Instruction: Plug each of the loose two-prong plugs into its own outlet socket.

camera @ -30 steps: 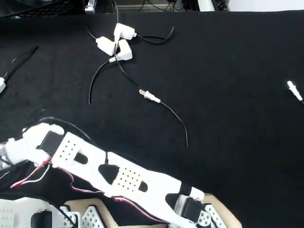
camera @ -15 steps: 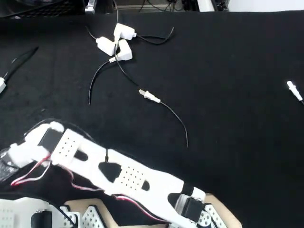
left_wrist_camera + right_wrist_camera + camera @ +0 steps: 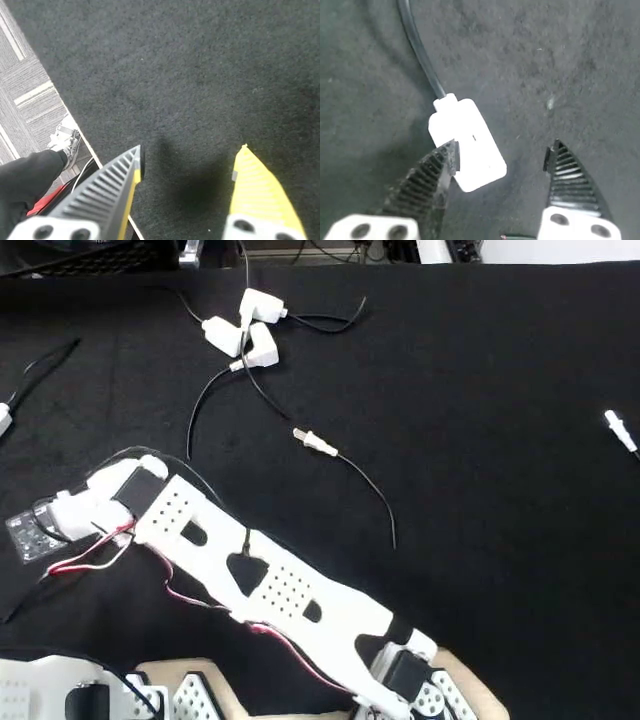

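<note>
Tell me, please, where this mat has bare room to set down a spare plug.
The widest bare stretch of mat lies between the middle plug with its cable and the edge plug at right. Crowded: the sockets at the top, and the lower left, which an arm covers.

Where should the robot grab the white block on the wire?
Probably by its two long sides, near the middle, coming straight down. The white block lies flat with the wire leaving one short end. The right gripper hangs open over it.
</note>
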Motion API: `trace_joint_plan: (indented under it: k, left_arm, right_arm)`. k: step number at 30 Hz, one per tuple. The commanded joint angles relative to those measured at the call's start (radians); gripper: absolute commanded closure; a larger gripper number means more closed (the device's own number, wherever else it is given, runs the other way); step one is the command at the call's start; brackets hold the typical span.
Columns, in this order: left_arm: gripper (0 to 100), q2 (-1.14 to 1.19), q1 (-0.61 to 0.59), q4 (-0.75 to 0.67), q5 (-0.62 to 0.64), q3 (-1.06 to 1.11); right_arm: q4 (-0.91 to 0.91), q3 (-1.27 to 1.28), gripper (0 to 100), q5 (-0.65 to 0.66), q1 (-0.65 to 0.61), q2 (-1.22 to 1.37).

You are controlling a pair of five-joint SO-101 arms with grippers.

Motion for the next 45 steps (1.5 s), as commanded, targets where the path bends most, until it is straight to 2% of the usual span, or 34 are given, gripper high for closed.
trace_joint_plan:
  k: [1,5,9,14,18,26,35,40,45]
  left_arm:
    - [71,-0.041,-0.001,-0.017,-0.006,-0.005]
    - [71,-0.041,-0.001,-0.017,-0.006,-0.005]
    - [71,-0.040,0.001,-0.017,-0.005,-0.004]
    - [71,-0.040,0.001,-0.017,-0.005,0.024]
    - [71,-0.040,0.001,-0.017,-0.005,0.031]
    - [71,-0.040,0.005,-0.017,-0.005,0.028]
    - [71,-0.041,0.007,-0.023,-0.005,0.024]
    - [71,-0.040,0.030,-0.089,-0.005,0.064]
    - [71,-0.041,0.062,-0.094,-0.005,0.082]
  right_arm:
    - [0.006,-0.054,71.2,-0.074,-0.086,-0.071]
    - [0.009,-0.048,71.2,-0.126,-0.132,-0.120]
    - [-0.052,-0.001,71.2,-0.127,-0.121,-0.090]
    - [-0.296,0.090,71.3,-0.127,-0.037,0.007]
    - [-0.331,0.096,71.5,-0.127,0.028,0.024]
    - [-0.319,0.101,71.6,-0.127,0.138,0.025]
    - [-0.175,0.094,71.5,-0.127,0.293,0.027]
    - [-0.069,0.093,71.4,-0.127,0.353,0.024]
    - [0.031,-0.062,71.4,-0.132,0.367,0.022]
